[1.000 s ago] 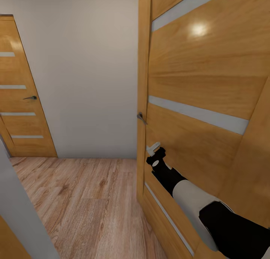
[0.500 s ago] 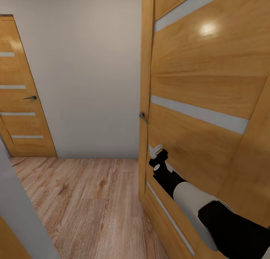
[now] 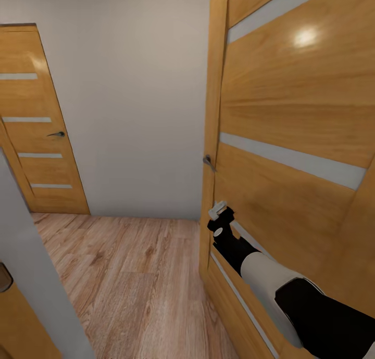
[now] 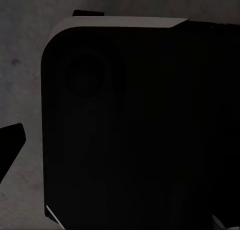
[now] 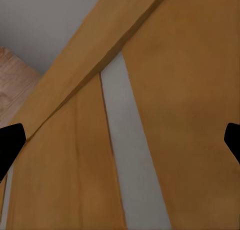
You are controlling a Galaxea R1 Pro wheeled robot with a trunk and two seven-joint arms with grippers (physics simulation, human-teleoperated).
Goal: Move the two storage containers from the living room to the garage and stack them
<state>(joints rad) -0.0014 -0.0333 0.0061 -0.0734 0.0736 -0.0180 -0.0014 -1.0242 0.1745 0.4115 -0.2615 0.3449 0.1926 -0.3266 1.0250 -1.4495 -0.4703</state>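
Transit stage, by my reading: neither orange-red storage bin is anywhere in these views, so where they are cannot be told from here. Robot stands in a hallway with light wood plank floor point(image 3: 130, 276) and a plain white wall point(image 3: 135, 99).

Right arm reaches forward; right gripper point(image 3: 219, 211) sits against the near honey-coloured wooden door with pale horizontal glass strips point(image 3: 291, 109), low down, just below its small dark lever handle point(image 3: 209, 162). The door stands ajar, its edge turned toward the camera. In the right wrist view the gripper's dark fingertips point(image 5: 11, 142) sit at opposite edges of the picture, so the jaws are spread wide and hold nothing; door panel and one pale strip lie straight ahead.

Left wrist view: dark, a black rounded housing point(image 4: 135, 125) close in front, one dark fingertip at the edge. Left jaws: cannot tell.

A second matching wooden door point(image 3: 36, 119), closed, at far left.

Likely step: pushing the door open to pass. Next move calls for swinging it wider, then driving through without clipping the edge.
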